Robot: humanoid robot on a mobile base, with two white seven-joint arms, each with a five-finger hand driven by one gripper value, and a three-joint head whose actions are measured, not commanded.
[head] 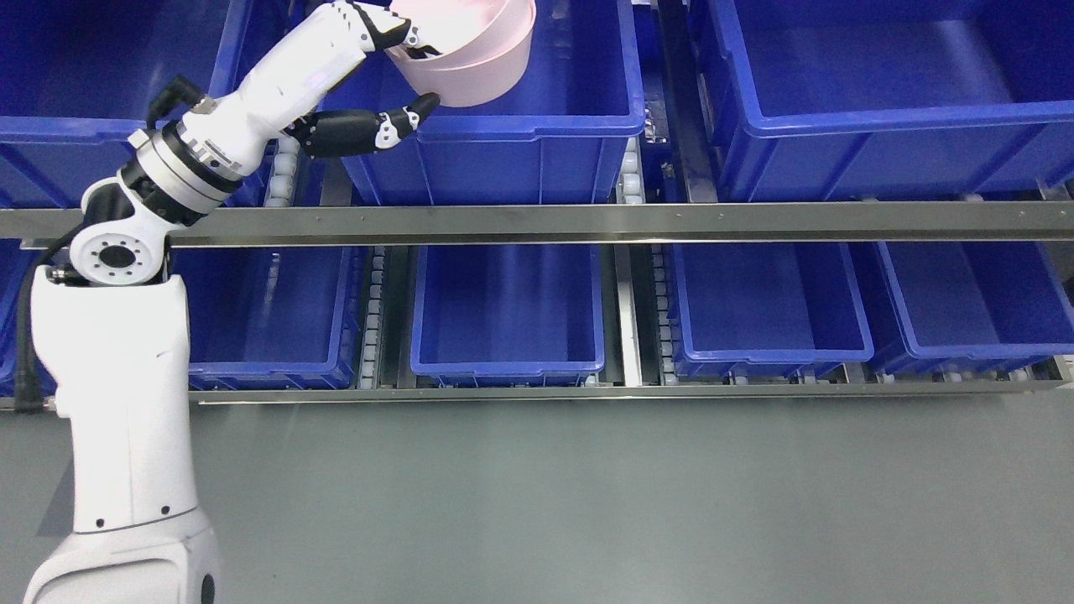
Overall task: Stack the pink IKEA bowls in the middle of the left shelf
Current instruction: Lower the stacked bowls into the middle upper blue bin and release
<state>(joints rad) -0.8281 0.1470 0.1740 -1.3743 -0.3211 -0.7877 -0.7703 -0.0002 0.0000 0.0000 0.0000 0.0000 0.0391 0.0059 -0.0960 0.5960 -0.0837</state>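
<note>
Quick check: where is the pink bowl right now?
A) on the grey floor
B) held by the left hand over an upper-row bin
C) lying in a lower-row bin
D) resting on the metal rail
B: the left hand grips the pink bowl by its rim and side, above the upper blue bin.

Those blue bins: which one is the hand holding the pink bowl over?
The upper-row bin second from left; the left hand holds the pink bowl above it.
</note>
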